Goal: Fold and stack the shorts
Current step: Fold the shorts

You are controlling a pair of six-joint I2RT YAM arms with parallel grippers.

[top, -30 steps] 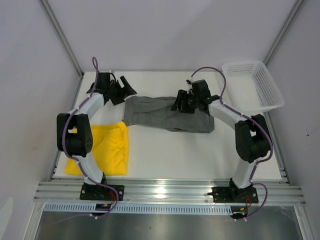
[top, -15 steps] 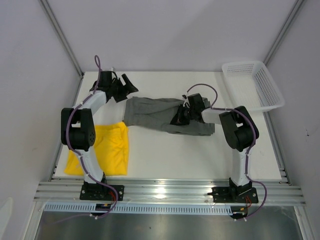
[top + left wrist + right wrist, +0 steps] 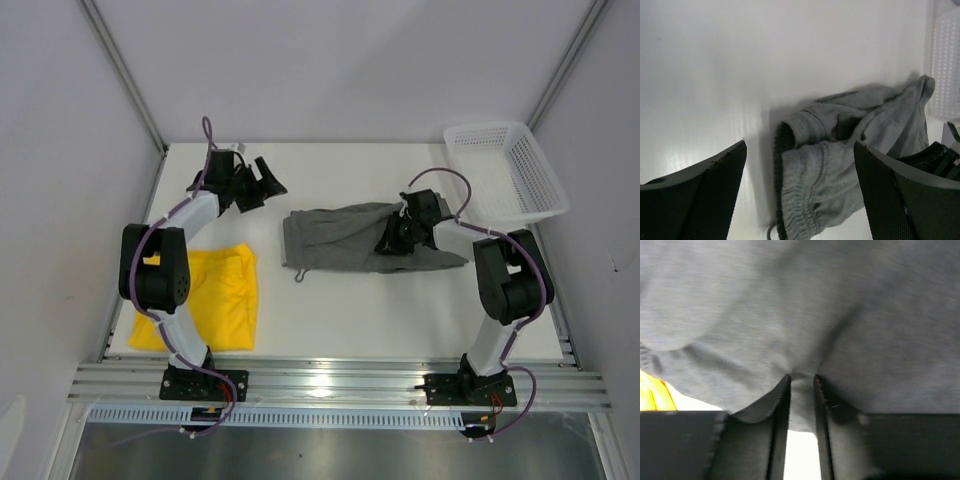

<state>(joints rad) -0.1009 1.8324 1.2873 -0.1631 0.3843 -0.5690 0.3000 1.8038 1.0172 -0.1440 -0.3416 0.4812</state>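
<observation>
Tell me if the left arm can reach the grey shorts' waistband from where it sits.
Probably yes. The left gripper is open and faces the waistband of the grey shorts, with only bare table between. The right gripper pinches the cloth farther along, out of that path.

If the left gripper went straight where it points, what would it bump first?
The left gripper would probably meet the grey shorts at their waistband, or maybe the table first; depth is unclear.
</observation>
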